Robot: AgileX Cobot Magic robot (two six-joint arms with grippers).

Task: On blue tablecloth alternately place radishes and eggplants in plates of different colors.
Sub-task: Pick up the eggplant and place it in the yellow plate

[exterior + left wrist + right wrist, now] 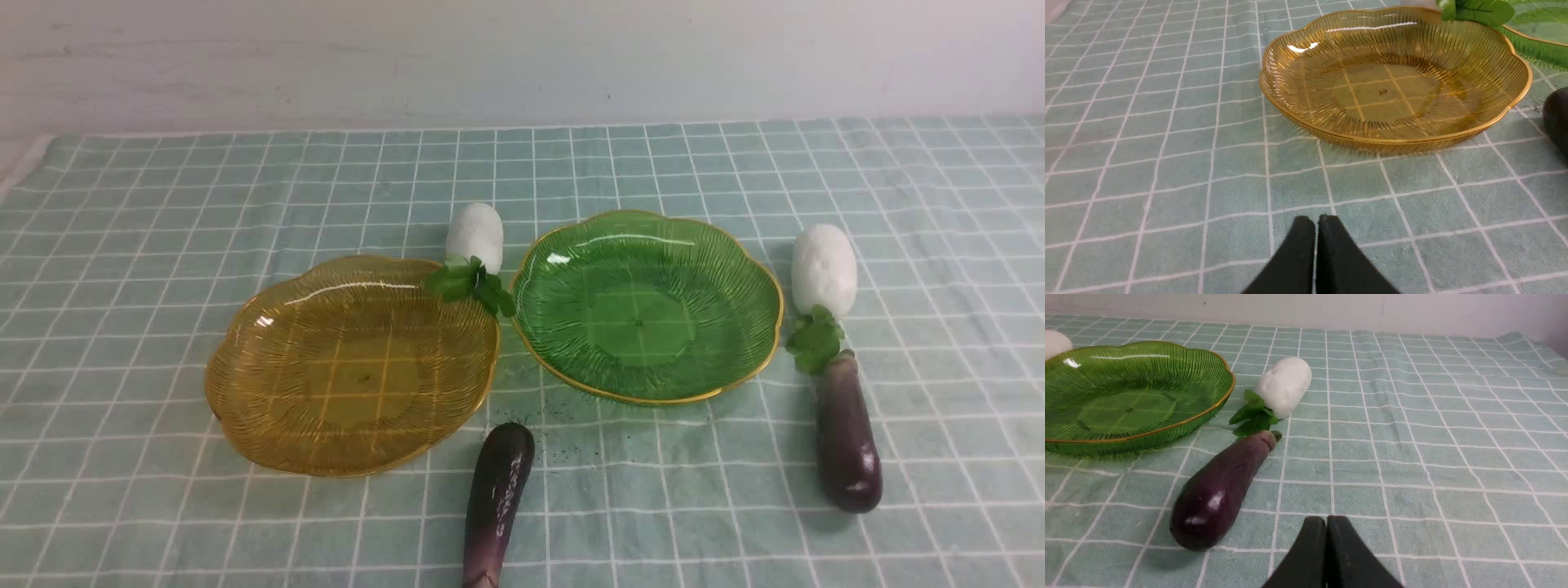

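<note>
- Left claw (1316, 223): black jaws pressed together, holding nothing, tips above the bare blue tablecloth (1147, 143). The amber plate (1380, 81) lies ahead of it and apart, with open cloth between.
- Right claw (1327, 522): black, closed tip to tip, empty. The stout eggplant (1220, 494) lies near the tips without touching them. The right radish (1284, 386) is beyond that eggplant, and the green plate (1126, 400) is off to the left.
- Cloth: pale teal, soft weave, thin white grid lines, slightly wrinkled. It runs back to a plain white wall (490, 57).
- Plates: both are translucent, shallow and radially ribbed, with scalloped edges and gold rims. They sit side by side mid-cloth, amber on the robot's left, green on its right and a little farther back, with a narrow gap between the rims.
- Contents: nothing lies in either plate. The cloth's grid shows through both floors.
- Left radish (475, 235): white, oblong, rounded, matt. It lies on the cloth behind the gap between the plates, and its green leaf tuft lies over the amber plate's far rim.
- Right radish: same make, on the cloth just beside the green plate's right rim. Its leaves point toward the robot and meet the stem end of the stout eggplant, which continues in line toward the robot. That eggplant is glossy dark purple.
- Slim eggplant (496, 502): glossy dark purple, paler at its near end. It lies on the cloth in front of the gap between the plates. Its rounded dark end is just beside the amber plate's near rim, and its near end is cut off by the picture's edge.
</note>
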